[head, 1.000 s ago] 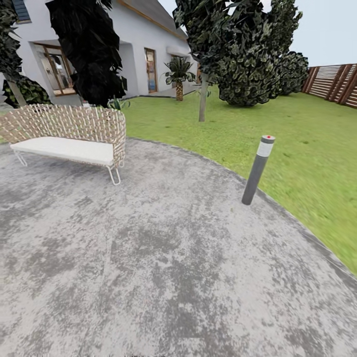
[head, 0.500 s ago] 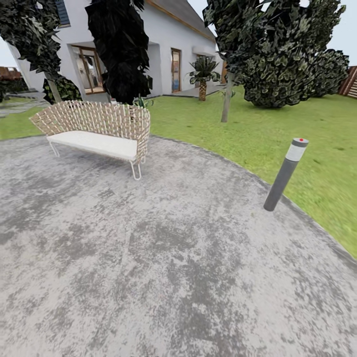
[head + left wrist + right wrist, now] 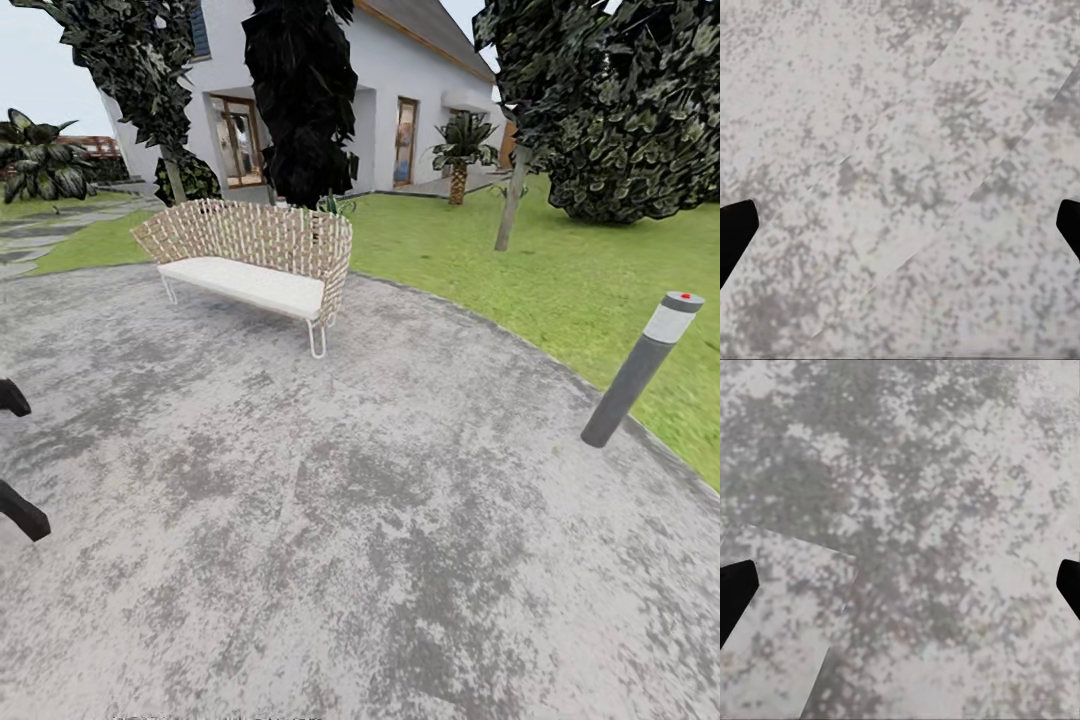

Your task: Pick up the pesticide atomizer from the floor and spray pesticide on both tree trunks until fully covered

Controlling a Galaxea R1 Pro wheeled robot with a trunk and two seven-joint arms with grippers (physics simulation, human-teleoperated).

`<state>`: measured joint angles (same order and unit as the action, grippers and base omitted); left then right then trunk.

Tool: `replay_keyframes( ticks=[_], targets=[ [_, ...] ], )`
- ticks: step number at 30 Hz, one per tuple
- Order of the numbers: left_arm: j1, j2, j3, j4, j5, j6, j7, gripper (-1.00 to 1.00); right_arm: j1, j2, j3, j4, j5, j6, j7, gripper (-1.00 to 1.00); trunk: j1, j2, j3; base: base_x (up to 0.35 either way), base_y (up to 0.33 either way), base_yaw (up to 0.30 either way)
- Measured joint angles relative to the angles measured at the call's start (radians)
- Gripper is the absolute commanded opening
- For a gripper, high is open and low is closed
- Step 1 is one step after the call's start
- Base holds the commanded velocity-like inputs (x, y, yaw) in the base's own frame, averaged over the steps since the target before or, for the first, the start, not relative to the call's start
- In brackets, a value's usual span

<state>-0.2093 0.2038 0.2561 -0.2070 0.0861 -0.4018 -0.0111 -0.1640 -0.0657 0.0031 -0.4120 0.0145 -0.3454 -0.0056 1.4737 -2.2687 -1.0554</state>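
Grey paved patio (image 3: 330,520); wicker bench (image 3: 250,262) at 11 o'clock, bollard light (image 3: 640,368) at 2 o'clock beside lawn (image 3: 560,270). Left gripper (image 3: 900,225) and right gripper (image 3: 900,585) spread wide, holding nothing.

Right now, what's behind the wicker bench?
Behind the wicker bench stands a dark-leaved tree, with the white house beyond. The bench's back hides the tree's base.

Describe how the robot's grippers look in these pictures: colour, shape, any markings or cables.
Little of them shows. In the left wrist view, the left gripper appears as two plain black fingertips with angular, wedge-like ends at the picture's edges. The right gripper looks the same: matte black, blunt, angular fingertips. No markings, cables or pads can be made out. Two dark bars at the head view's left edge may be robot parts; I cannot tell.
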Motion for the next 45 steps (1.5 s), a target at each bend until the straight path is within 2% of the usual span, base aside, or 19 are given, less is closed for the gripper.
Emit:
replay_keyframes(
  ticks=[15,31,45],
  targets=[
    [0.000,-0.001,0.000,0.000,0.001,0.000,0.000,1.00,0.000,0.000,0.001,-0.001,-0.001,0.000,0.000,1.00,0.000,0.000,0.002,0.000,0.000,0.283],
    [0.000,-0.003,0.000,0.000,0.001,-0.001,0.000,1.00,0.000,0.000,0.001,-0.001,0.000,0.000,0.000,1.00,0.000,0.000,0.019,0.004,0.000,0.205],
    [0.000,-0.003,0.001,0.001,0.003,0.000,0.000,1.00,0.000,-0.004,0.001,-0.002,-0.001,0.002,0.006,1.00,0.000,0.000,0.032,0.211,-0.154,0.114]
  ],
)
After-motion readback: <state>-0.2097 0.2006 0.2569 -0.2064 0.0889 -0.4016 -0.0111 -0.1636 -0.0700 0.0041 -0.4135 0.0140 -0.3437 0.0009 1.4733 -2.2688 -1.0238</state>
